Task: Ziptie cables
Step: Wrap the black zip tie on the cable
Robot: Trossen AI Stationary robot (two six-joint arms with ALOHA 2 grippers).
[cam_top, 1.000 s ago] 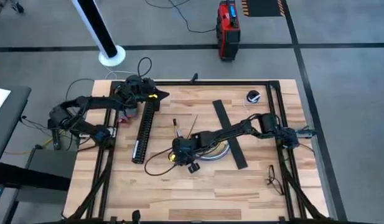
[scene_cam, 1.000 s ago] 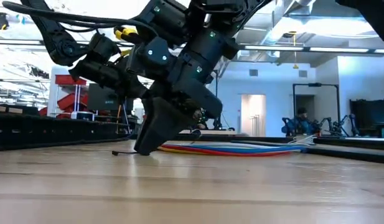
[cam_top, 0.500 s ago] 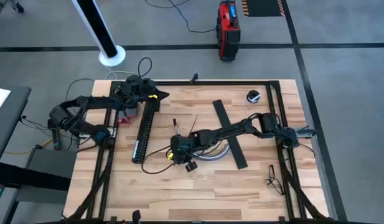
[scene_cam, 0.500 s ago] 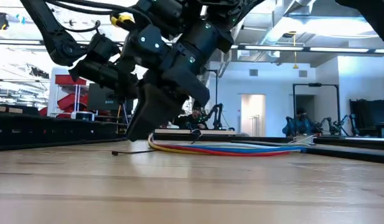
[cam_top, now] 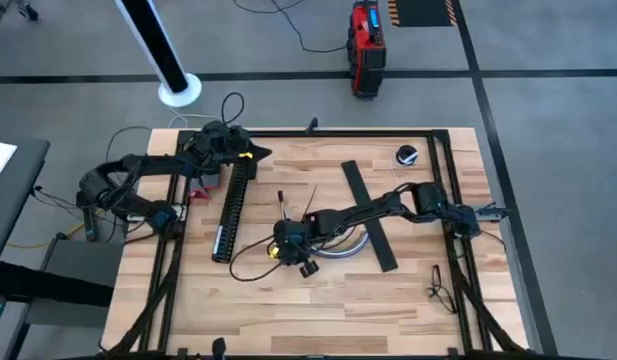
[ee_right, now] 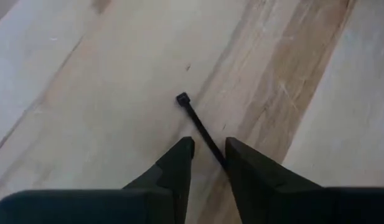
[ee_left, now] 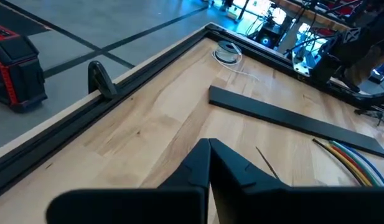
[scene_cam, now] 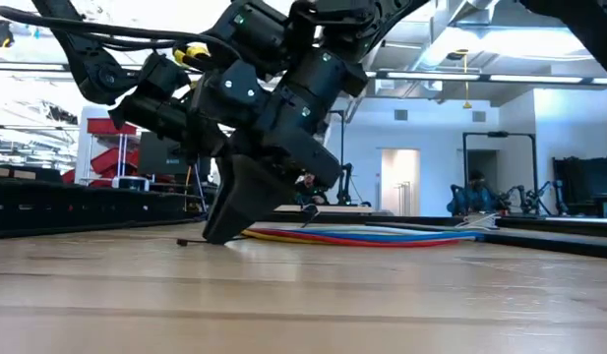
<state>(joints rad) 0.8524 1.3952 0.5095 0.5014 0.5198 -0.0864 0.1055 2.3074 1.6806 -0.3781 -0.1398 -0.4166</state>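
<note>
**Right pincer straddling a zip tie beside the cables**

The right gripper [ee_right: 207,155] is reaching down to the wooden table [cam_top: 288,310] near its middle, its fingers [ee_right: 176,165] parted a little — a thin black zip tie [ee_right: 201,127] is running between them, lying flat on the wood with its head pointing away from the tips. Whether the fingers are touching it is unclear. The cables [scene_cam: 382,236] — red, yellow, blue and white — are lying in a curved bundle just beside this gripper, next to the flat black strip [cam_top: 368,215]. The left gripper [ee_left: 208,163] is waiting at the table's far left corner, over the slotted black channel [cam_top: 231,210], fingers pressed together.
</note>
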